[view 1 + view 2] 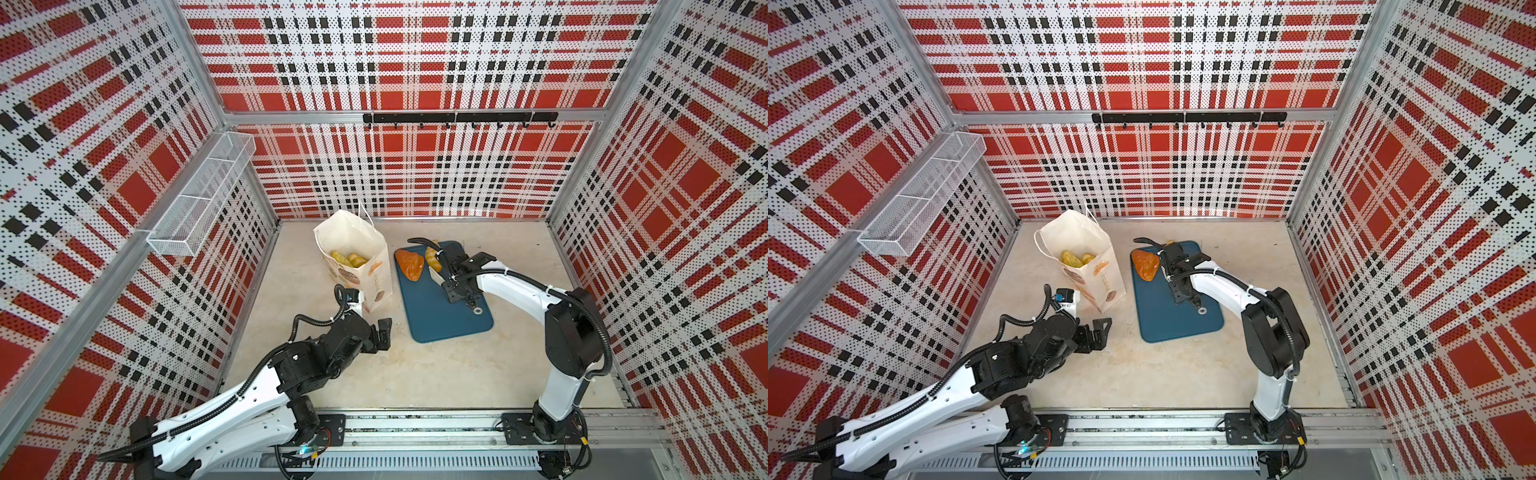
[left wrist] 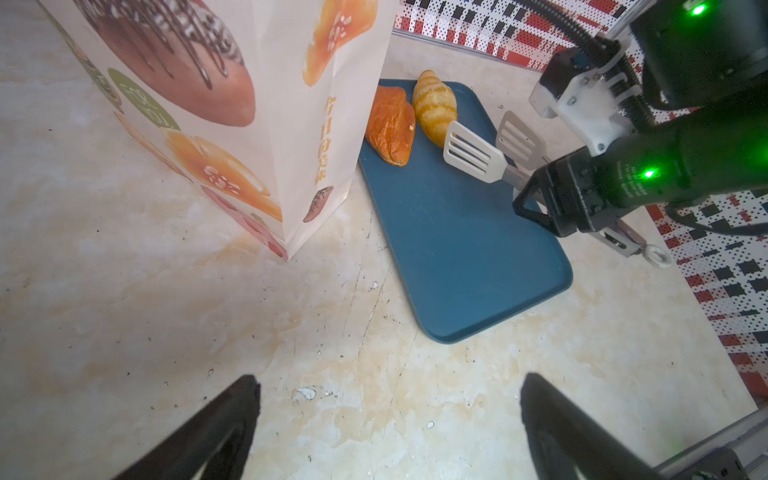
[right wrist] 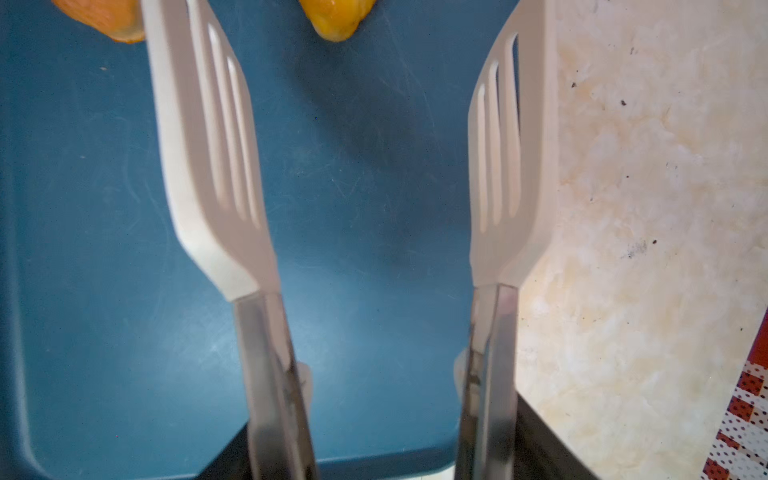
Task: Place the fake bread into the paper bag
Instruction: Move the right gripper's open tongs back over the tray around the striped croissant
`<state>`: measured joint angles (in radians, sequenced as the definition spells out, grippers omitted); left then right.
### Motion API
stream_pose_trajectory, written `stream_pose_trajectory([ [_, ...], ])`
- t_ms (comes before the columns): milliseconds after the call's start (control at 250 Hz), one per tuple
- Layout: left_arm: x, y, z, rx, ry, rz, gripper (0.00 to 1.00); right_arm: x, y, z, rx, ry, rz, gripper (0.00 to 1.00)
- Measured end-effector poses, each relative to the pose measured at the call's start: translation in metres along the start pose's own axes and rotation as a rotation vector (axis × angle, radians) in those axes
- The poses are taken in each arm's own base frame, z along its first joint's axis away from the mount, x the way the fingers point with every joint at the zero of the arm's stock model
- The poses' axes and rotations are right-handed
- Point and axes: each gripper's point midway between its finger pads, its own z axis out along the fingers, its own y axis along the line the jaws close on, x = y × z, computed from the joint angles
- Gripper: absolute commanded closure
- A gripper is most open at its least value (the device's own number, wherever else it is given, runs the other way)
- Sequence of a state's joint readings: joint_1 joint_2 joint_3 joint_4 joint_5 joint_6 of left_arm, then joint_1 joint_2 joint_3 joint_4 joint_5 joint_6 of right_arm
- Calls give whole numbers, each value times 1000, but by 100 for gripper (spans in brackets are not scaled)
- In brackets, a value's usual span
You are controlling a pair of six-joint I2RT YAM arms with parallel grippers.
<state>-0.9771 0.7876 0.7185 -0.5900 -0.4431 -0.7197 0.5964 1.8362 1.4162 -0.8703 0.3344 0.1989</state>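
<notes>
Pastries (image 1: 351, 259) sit in the paper bag (image 1: 353, 232) in both top views, two more on the blue tray (image 1: 449, 320). Left wrist view: left pincer (image 2: 390, 379) hangs spread, empty; right pincer (image 2: 540, 197) pinches tongs (image 2: 473, 153). Right wrist view: blades gape before the croissant (image 3: 332, 16), likely light, slippery; clasp its middle.

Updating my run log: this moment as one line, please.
left hand open, empty, beside paper bag | right hand gripping tongs, blades apart over tray | croissant, orange-brown piece on tray | yellow bread in bag
</notes>
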Motion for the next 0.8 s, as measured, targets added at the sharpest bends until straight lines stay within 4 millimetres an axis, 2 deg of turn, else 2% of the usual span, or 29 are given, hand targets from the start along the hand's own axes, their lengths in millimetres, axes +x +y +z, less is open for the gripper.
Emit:
stream_pose_trajectory([
  [288,1,2,-1,1,-4,-9,0,-23,2,10,8,-19,10,33],
  [504,1,3,-2,3,-7,-14,1,-26,-1,26,25,5,14,35],
  [668,1,3,-2,3,-7,-16,1,-31,-2,32,27,9,10,39],
  [800,1,3,-2,3,-7,-16,1,-33,-6,34,29,13,4,48],
])
